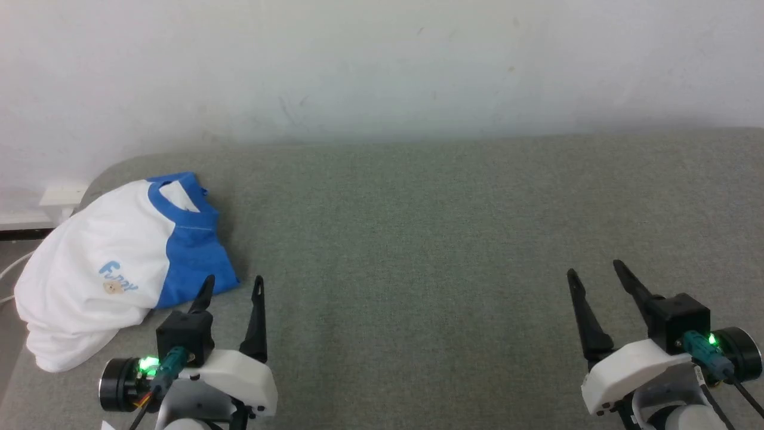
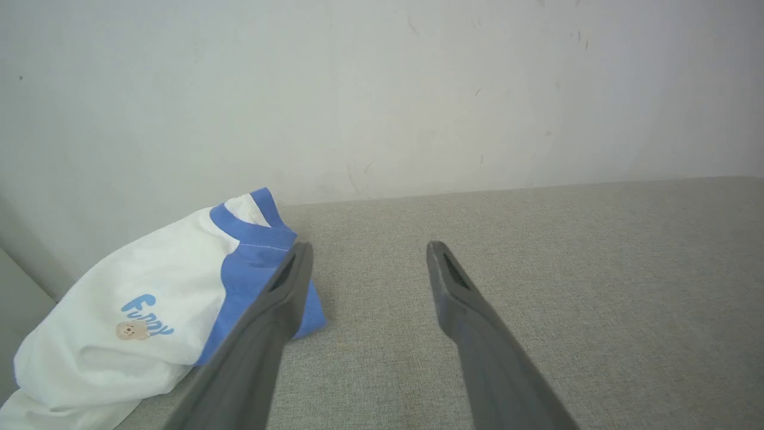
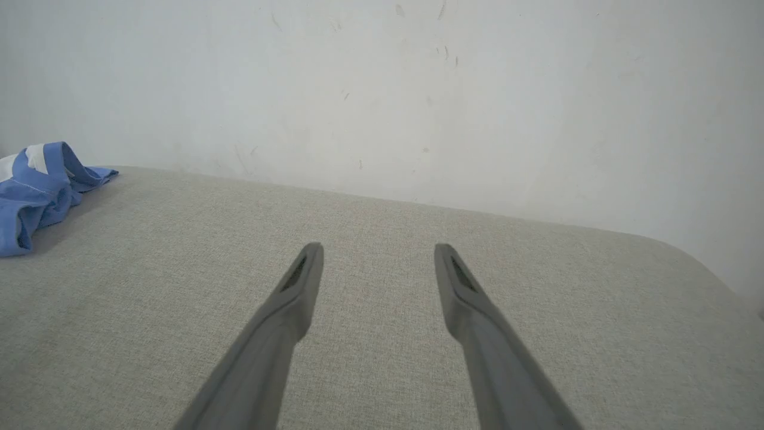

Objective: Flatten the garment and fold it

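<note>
The garment [image 1: 113,263], a white shirt with blue collar and sleeves and a small "Funny" print, lies bunched in a heap at the far left of the grey cushioned surface [image 1: 418,239], partly hanging over its left edge. It also lies at the lower left of the left wrist view [image 2: 149,304], and its blue part shows at the left edge of the right wrist view [image 3: 36,185]. My left gripper [image 1: 233,285] stands open just right of the heap, its left fingertip near the blue sleeve, holding nothing. My right gripper [image 1: 597,269] is open and empty at the lower right.
A white wall [image 1: 382,65] rises directly behind the surface. A pale socket box [image 1: 59,196] sits on the wall at the far left. The surface's rounded right corner [image 3: 686,257] appears in the right wrist view.
</note>
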Tool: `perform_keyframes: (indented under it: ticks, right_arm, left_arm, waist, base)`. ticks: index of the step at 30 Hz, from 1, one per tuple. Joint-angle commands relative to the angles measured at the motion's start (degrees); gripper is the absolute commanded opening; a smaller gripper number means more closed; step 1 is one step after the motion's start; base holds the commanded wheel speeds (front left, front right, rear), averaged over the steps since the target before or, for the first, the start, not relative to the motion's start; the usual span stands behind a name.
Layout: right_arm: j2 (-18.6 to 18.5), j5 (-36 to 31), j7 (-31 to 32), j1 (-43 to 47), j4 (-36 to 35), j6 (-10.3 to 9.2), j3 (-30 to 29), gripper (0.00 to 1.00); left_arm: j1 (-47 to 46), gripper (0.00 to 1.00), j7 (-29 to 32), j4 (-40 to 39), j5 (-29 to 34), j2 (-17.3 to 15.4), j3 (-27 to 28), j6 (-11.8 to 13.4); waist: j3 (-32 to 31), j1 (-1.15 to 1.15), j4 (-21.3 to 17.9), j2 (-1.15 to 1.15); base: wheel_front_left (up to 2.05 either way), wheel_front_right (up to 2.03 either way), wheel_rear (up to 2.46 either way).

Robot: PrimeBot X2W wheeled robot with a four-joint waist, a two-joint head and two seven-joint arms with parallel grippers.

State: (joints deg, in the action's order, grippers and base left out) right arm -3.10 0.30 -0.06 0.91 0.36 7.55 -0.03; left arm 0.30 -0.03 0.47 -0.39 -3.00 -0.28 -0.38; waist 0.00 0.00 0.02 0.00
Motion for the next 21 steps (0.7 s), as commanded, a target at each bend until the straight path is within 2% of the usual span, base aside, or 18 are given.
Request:
perform_keyframes:
  ticks: [1,21]
  right_arm:
    - [0.0,0.3,-0.3,-0.1,0.1,0.0,-0.1,1.0]
    - [0.1,1.3,-2.1,-0.6,0.8,-0.01,-0.3,1.0]
  left_arm:
    - [-0.3,1.0,-0.4,0.3,-0.1,0.0,-0.3,0.3]
    - [-1.7,1.0,-2.9,2.9,-1.1,-0.4,-2.1,2.2]
  waist:
    - [0.0,0.0,0.0,0.0]
    - [-0.1,0.0,4.1,0.0]
  base:
    - [0.0,0.0,0.0]
    - [0.0,0.0,0.0]
